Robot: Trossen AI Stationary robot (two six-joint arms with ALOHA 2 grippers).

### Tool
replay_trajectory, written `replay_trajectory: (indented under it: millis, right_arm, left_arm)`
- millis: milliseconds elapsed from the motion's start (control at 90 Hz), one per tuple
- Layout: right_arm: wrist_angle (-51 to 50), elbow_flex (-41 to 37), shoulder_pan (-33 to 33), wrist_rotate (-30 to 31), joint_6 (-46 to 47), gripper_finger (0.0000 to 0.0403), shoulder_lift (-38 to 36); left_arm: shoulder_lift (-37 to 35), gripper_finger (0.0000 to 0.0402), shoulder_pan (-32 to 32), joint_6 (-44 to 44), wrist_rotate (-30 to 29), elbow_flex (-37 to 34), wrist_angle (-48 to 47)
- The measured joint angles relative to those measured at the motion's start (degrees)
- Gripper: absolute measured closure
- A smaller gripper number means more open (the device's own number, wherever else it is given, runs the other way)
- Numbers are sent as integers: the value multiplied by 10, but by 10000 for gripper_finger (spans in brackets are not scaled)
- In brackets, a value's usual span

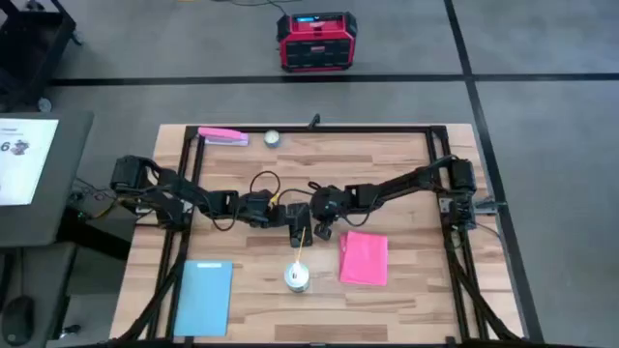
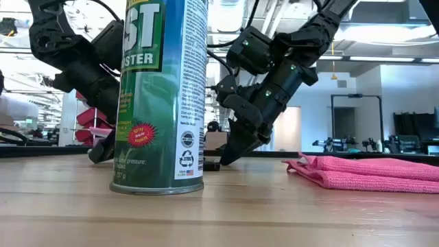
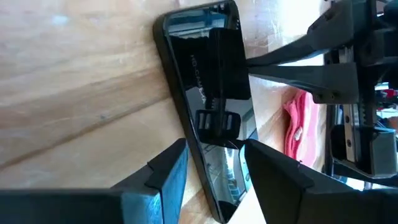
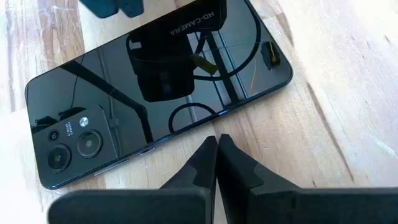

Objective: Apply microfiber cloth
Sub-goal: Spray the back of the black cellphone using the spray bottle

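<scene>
At table centre, my left gripper [image 3: 214,165] straddles the black phone [image 4: 155,87], fingers apart, while my right gripper [image 4: 217,158], fingers pressed together, hovers beside it. Nearby, the microfiber cloth [image 1: 364,258] lies flat, right of the spray can [image 2: 161,96].

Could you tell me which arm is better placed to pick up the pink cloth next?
The right one, probably. Its claw is shut and empty, just beside the cloth. The left claw is open around the end of the phone, farther away.
</scene>
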Motion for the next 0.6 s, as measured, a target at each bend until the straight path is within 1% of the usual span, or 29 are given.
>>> replay_trajectory:
  millis: [456,533,600]
  right_arm:
    - [4,-1,6,-5,0,403,0]
    - [6,-1,6,-6,0,403,0]
    - [9,-1,6,-7,0,403,0]
  left_arm:
    - [0,255,0,11,-6,0,3]
    - [0,255,0,13,-6,5,-10]
    - [0,255,0,19,-17,5,-16]
